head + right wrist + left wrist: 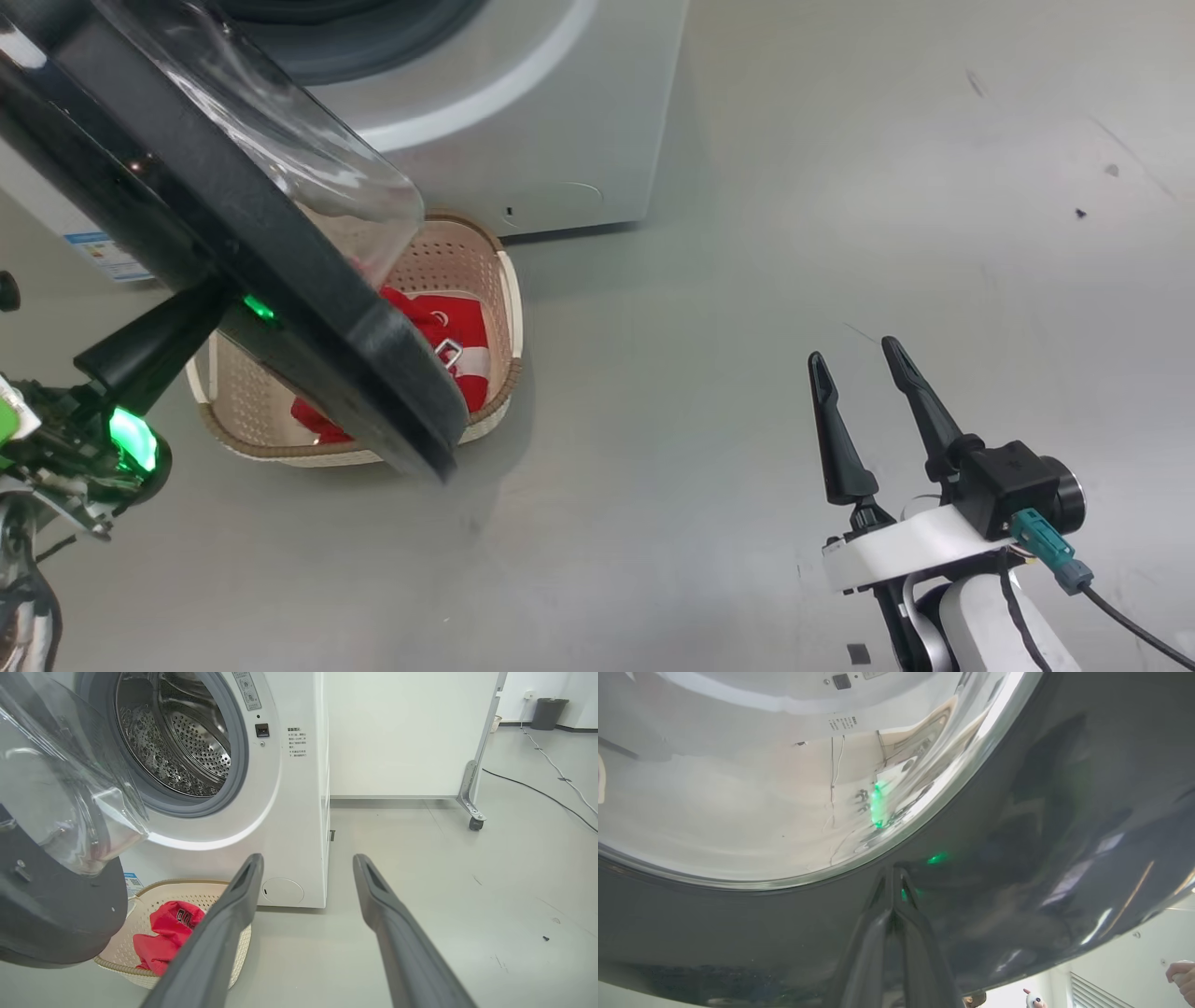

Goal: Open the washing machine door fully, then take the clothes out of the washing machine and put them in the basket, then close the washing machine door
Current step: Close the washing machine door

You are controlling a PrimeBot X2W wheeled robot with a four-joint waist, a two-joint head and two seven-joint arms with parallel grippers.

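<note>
The left end effector [893, 872] is closed against the door [1017, 858], right end effector [853, 353] wide; sticker [132, 883] illegible.

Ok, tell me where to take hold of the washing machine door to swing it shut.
Probably the free edge of the washing machine door, the black rim end hanging over the basket, coming from the open floor side. The glass bowl bulges toward the drum, so only the rim gives a thin edge to pinch.
</note>
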